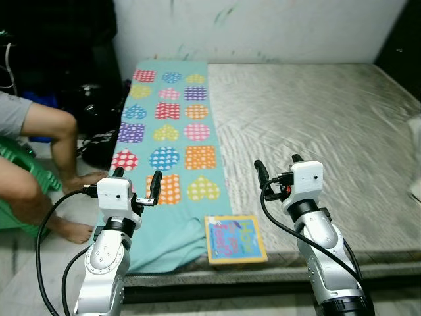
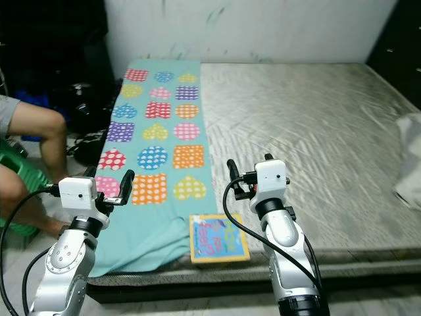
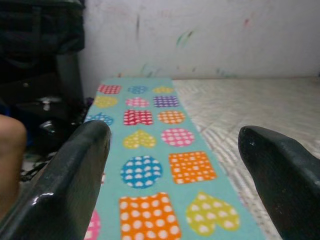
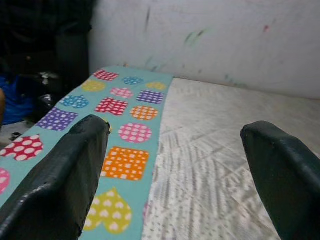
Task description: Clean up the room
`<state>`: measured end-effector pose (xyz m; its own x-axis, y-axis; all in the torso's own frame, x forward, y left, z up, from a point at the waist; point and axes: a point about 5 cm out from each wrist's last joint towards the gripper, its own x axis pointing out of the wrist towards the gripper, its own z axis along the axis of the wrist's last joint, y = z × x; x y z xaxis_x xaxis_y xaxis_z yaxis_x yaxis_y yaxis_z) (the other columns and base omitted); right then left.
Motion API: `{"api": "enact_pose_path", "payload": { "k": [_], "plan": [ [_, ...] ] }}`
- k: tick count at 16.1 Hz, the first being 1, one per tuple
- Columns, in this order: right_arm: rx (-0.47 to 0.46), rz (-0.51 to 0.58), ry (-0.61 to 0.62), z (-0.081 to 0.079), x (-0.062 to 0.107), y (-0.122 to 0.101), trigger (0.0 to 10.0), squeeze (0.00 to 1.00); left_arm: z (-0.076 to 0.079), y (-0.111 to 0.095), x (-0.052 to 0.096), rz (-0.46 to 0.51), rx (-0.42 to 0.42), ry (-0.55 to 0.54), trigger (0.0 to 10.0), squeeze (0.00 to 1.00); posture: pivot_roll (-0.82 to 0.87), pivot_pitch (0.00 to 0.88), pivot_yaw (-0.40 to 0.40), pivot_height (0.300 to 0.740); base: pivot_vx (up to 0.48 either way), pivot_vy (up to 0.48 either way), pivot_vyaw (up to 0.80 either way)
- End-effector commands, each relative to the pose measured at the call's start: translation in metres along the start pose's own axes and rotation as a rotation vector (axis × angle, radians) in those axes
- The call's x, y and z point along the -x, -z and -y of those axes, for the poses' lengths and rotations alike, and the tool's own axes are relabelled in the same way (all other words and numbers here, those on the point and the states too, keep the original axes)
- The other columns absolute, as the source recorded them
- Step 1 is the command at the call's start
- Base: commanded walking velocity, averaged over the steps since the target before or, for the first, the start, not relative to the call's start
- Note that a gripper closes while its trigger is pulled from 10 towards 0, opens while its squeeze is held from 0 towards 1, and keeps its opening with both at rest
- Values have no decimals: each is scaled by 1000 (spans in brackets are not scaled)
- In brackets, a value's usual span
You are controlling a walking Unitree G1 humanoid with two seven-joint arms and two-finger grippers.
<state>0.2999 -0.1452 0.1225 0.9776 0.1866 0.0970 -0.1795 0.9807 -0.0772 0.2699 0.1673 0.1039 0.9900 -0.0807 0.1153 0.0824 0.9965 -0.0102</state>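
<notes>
Two grippers hover with fingers spread wide and empty over the near edge of a bare grey quilted mattress [image 1: 316, 112].

Between them, lower down, a thin square children's book with a yellow border and blue cover [image 1: 235, 239] lies flat at the mattress's front edge, well below the left gripper [image 1: 136, 184] and the right gripper [image 1: 277, 170], touching neither. The book's left side rests on a long turquoise cloth printed with dotted coloured shapes [image 1: 168, 125], which runs along the mattress's left edge back to the white wall [image 1: 263, 26]. To the right the mattress lies open. A seated person's bare legs [image 1: 49, 141] are at the far left.
</notes>
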Motion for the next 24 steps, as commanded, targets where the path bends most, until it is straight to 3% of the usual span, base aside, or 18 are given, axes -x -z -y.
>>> {"api": "enact_pose_path", "payload": {
  "k": [1, 10, 13, 19, 24],
  "plan": [
    [12, 14, -6, 1, 0, -3, 10000, 0, 0, -2, -1, 7, -5, 6, 10000, 0, -97, 23, -12, 740, 285, 0, 0],
    [26, 15, -12, 2, 0, -2, 10000, 0, -1, 1, -2, -10, -26, -24, 10000, 0, -95, 18, -9, 740, 90, 0, 0],
    [30, 18, -19, 1, -1, -2, 10000, 0, 1, 0, -3, -9, -26, -18, 10000, 0, -97, 12, -12, 740, 0, 0, 594],
    [38, 17, -15, 6, -4, -2, 10000, 0, 3, 1, -4, -9, -17, -6, 10000, 0, -97, 5, -16, 740, 0, -271, 73],
    [26, 17, -28, -1, -4, -1, 10000, 0, 4, 1, -4, -5, -8, -18, 10000, 0, -90, 0, -24, 740, 0, -334, 0]
  ]
}}
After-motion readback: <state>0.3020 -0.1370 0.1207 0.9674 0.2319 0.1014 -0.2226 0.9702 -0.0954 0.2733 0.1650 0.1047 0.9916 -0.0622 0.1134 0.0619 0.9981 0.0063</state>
